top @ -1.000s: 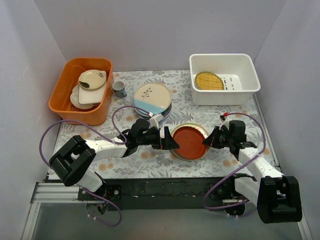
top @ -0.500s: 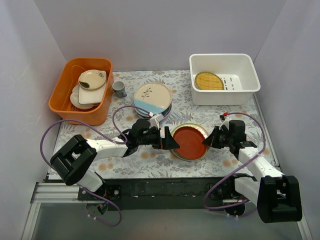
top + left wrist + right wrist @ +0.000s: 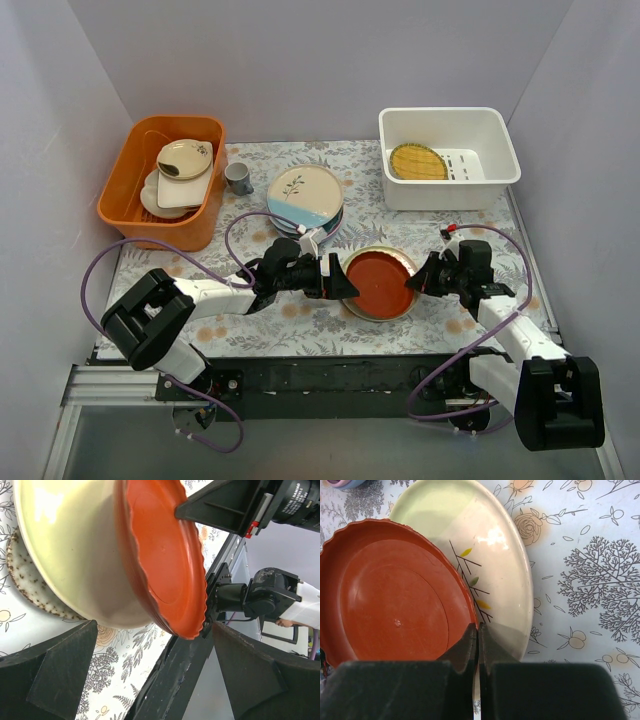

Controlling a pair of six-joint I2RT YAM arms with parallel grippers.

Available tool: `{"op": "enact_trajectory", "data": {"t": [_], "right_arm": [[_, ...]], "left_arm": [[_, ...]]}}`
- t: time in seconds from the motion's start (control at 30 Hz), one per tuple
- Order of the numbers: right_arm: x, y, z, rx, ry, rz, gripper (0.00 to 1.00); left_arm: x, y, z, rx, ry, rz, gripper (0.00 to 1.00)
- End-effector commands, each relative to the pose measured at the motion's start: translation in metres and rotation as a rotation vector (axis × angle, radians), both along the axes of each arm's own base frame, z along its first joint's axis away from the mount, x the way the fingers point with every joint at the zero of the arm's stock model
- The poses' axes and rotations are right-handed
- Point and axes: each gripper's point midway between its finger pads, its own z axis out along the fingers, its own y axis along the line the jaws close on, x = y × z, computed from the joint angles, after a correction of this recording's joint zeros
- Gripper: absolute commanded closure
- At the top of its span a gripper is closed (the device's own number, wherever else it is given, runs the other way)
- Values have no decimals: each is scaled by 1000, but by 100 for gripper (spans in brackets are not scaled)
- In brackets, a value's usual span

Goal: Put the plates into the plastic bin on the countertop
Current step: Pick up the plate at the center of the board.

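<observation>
Red plate (image 3: 378,285) unmoved, its rim pinched by right end effector (image 3: 412,283), left end effector (image 3: 347,284) spread wide.

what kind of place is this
Probably a lab mock-up of a kitchen counter: plain walls box in a floral countertop, two robot arms are bolted at its edge, and dishes sit in an orange tub.

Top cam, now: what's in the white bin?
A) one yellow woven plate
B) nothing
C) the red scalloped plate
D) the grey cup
A: the yellow woven plate lies alone on the floor of the white bin, at its left end.
</observation>
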Motion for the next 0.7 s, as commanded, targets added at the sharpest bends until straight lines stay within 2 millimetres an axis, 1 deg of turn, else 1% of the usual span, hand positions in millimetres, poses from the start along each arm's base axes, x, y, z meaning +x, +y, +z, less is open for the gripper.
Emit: {"op": "enact_trajectory", "data": {"t": [0.0, 0.1, 0.27, 0.37, 0.4, 0.53, 0.67], "right_arm": [[7, 0, 18, -6, -51, 1, 99], [8, 0, 24, -4, -62, 1, 99], [6, 1, 26, 6, -71, -6, 99], [7, 1, 29, 6, -79, -6, 99], [10, 2, 34, 6, -89, -3, 99], [16, 1, 43, -4, -104, -1, 99], [18, 2, 46, -2, -108, 5, 99]], "left_arm": [[7, -3, 18, -25, -67, 8, 2], [6, -2, 22, -37, -70, 12, 2], [3, 4, 22, -34, -75, 30, 2], [6, 6, 27, -36, -94, 45, 2], [7, 6, 29, -39, -101, 51, 2], [10, 7, 40, -54, -123, 69, 2], [10, 16, 49, -59, -142, 111, 2]]}}
